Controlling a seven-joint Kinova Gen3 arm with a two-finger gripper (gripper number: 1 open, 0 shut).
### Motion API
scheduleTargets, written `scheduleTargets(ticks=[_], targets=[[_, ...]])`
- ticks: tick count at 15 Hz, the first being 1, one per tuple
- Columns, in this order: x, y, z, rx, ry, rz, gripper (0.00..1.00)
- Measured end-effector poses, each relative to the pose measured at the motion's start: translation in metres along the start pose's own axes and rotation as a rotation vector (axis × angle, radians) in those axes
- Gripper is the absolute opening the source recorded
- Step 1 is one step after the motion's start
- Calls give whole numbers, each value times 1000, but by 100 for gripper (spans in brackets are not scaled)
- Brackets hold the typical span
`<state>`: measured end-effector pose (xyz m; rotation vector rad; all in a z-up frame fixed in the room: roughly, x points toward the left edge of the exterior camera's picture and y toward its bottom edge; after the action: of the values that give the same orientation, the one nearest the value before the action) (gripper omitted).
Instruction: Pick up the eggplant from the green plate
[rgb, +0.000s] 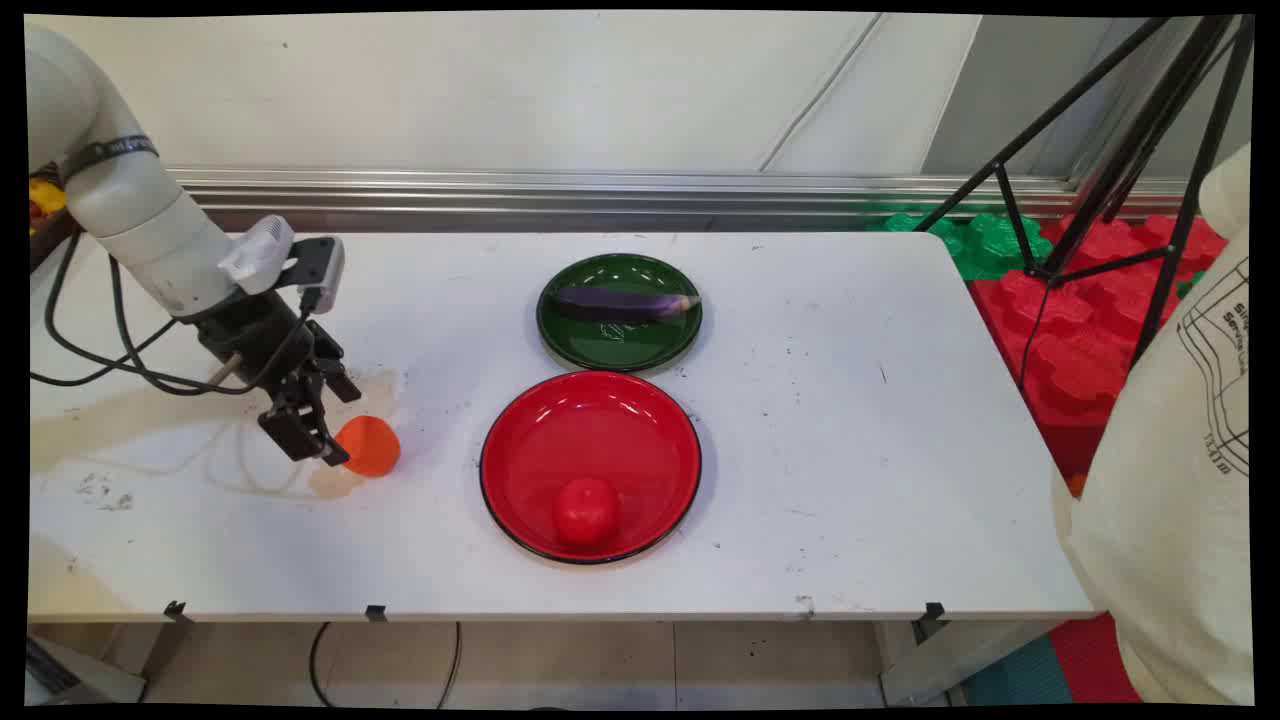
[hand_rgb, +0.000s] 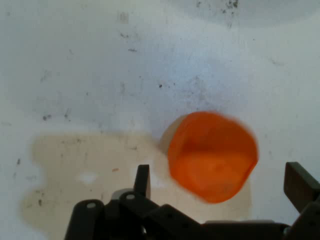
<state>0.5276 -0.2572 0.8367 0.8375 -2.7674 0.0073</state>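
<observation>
In the main view, the black two-finger gripper (rgb: 318, 445) sits low at the table's left, just left of a small orange plastic cup (rgb: 369, 446). Farther right lie a round red plate (rgb: 640, 420) holding a red tomato-like ball (rgb: 586, 511), and a green plate (rgb: 570, 340) with a purple eggplant (rgb: 624, 303).

In the hand view, the gripper (hand_rgb: 222, 182) has its fingers spread apart, with the orange cup (hand_rgb: 212, 156) between them, tipped on the gripper's brownish shadow (hand_rgb: 85, 165).

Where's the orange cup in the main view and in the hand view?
Main view: orange cup at left of table, beside the gripper, left of the red plate.
Hand view: right of centre, between the open fingers.
Shared landmark: the gripper's tan shadow on the table.
</observation>
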Motion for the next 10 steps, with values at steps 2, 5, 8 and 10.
scheduleTargets(ticks=[2, 5, 8, 10], targets=[[-1, 1, -7, 9, 9, -9, 100], [-3, 0, -25, 28, 33, -31, 100], [-2, 0, -39, 42, 55, -43, 100], [0, -1, -50, 53, 74, -50, 100]])
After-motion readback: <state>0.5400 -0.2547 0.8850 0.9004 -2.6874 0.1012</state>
